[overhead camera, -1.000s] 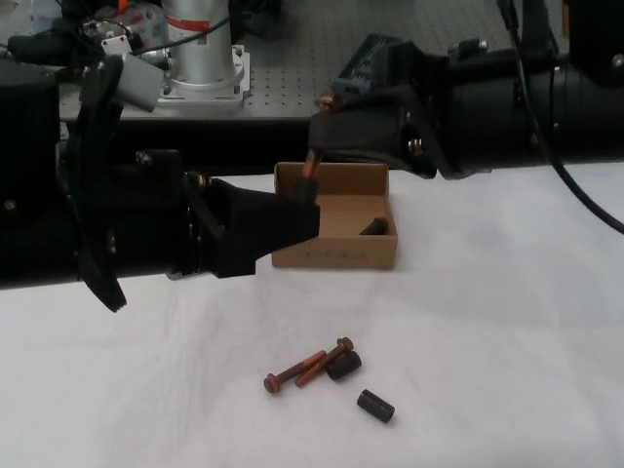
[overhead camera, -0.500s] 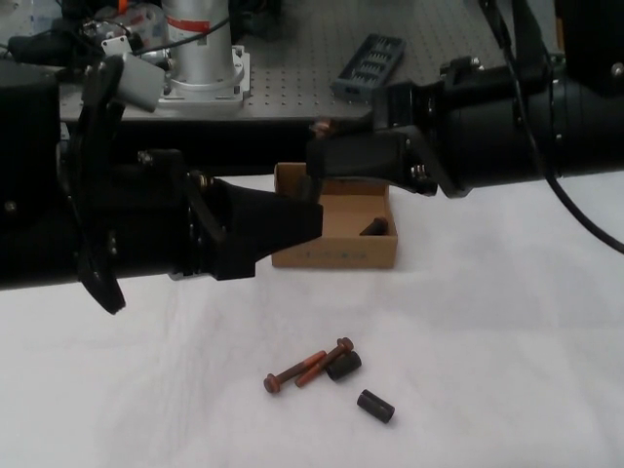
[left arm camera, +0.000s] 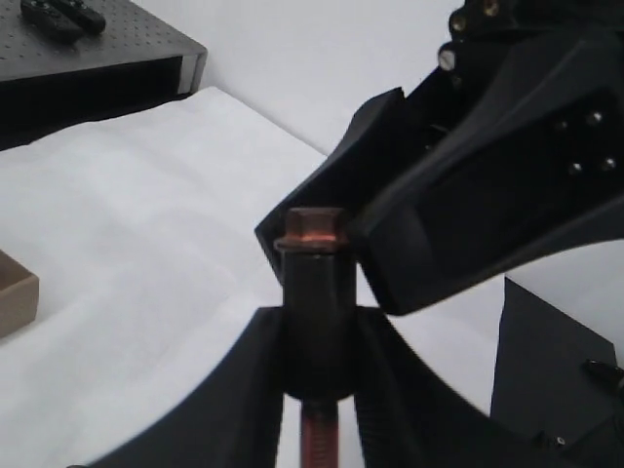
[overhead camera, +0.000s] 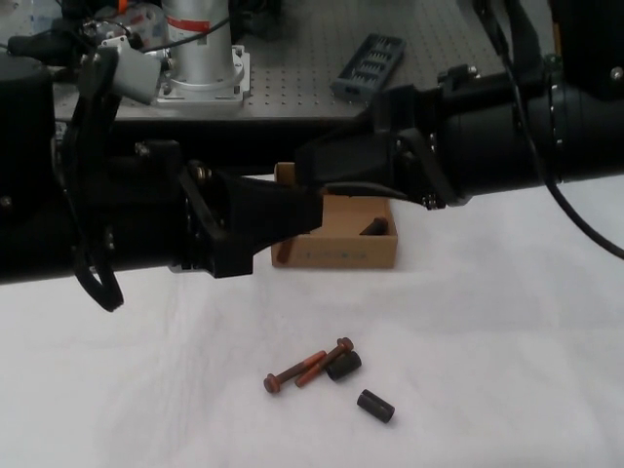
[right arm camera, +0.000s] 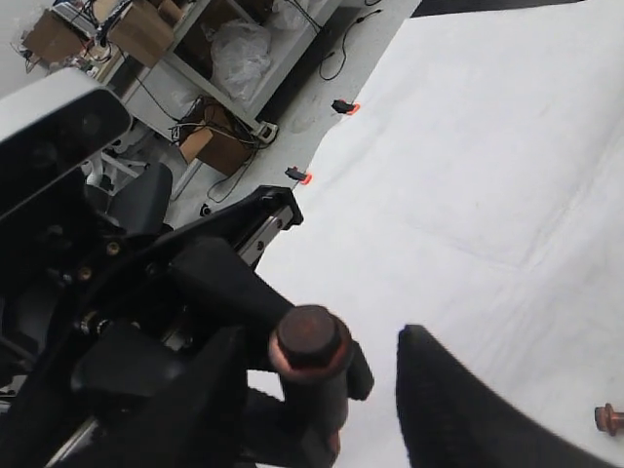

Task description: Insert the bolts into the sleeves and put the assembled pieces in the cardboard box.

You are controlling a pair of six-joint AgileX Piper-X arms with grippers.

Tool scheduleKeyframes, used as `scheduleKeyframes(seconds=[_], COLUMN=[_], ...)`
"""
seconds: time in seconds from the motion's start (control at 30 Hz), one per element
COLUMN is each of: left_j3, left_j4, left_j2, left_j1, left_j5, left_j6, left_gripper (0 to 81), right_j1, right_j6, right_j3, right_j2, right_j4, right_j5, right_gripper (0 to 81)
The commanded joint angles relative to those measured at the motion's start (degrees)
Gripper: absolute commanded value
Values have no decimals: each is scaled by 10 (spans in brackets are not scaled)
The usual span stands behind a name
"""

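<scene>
My left gripper is shut on a black sleeve held upright. A copper bolt sits in the sleeve, its head on top and its shaft poking out below. My right gripper stands open around that bolt head, one finger close beside it and the other finger well apart. In the high view both grippers meet above the left end of the cardboard box, which holds one dark piece. Two loose bolts and two loose sleeves lie on the white cloth in front.
A metal breadboard bench with a silver post and a blue-grey rack stands behind the box. White cloth spreads to the right and front. A loose bolt head lies on the cloth.
The right gripper has come down and to the left onto the left gripper. The bolt that hung slanted from it a second ago now sits in the held sleeve.
</scene>
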Motion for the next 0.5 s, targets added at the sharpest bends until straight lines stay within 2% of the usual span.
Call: scheduleKeyframes(seconds=[0.0,0.17,0.3,0.37,0.47], left_j3=[-5,-5,-5,-5,-5], left_j4=[-17,-17,-11,-3,8], left_j2=[-6,-6,-6,-6,0], left_j1=[1,1,6,9,18], left_j5=[6,6,2,-9,-64], left_j6=[7,8,46,63,86], left_gripper=[7,7,7,7,7], right_j1=[-2,-4,-24,-42,-69], right_j6=[4,4,-16,-34,-66], right_j3=[-5,-5,-5,-5,-3], right_j2=[-1,-4,-25,-46,-76], right_j4=[3,4,35,65,117], right_j5=[-12,-12,-12,-12,-9], right_gripper=[375,375,375,375,375])
